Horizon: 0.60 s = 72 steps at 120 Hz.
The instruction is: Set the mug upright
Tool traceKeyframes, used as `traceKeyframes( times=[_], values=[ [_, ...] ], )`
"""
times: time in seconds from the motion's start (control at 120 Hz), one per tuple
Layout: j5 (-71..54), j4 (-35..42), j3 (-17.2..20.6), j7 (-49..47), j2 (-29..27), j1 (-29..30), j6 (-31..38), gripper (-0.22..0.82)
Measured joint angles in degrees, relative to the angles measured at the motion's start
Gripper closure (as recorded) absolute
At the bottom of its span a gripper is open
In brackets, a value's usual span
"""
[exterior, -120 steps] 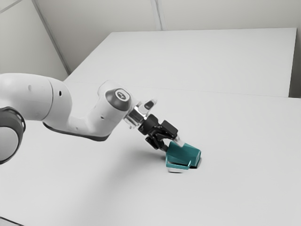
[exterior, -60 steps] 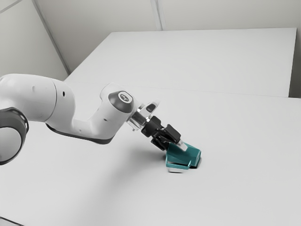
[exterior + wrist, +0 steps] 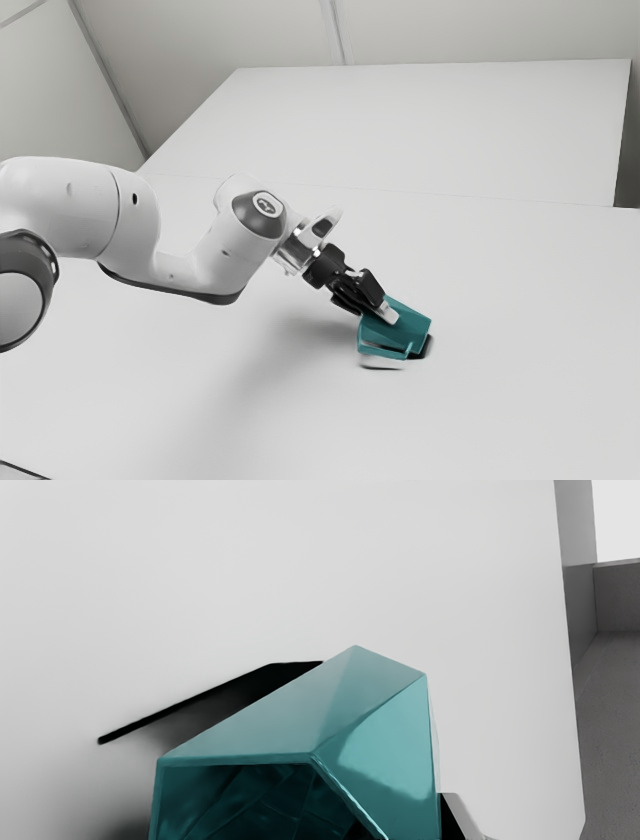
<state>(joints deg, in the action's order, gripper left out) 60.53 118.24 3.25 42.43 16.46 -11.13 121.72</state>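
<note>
Mug (image 3: 410, 328) tilted; wall clasped in the pincer (image 3: 376, 315)

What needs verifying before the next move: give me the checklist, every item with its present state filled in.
1. Mug upright: not ok; it is tipped over on its side.
2. Gripper on the mug: ok; it is closed on the wall, one finger inside the mouth, the other finger outside.
3. Mouth facing up: not ok; it opens toward the hand.
4. Grip firm enough to turn the mug without slipping: cannot tell.
5. Mug fully off the table: cannot tell; a dark shadow lies beside it, but any contact underneath is hidden.
</note>
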Motion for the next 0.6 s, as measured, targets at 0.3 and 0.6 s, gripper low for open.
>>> traceKeyframes(
  times=[0.3,0.6],
  values=[
    [-0.54,-0.09,-0.03,0.49,-2.21,-0.55,0.53,0.74],
    [-8.54,-0.34,-0.14,-0.10,-7.73,0.44,0.14,0.76]
  ],
)
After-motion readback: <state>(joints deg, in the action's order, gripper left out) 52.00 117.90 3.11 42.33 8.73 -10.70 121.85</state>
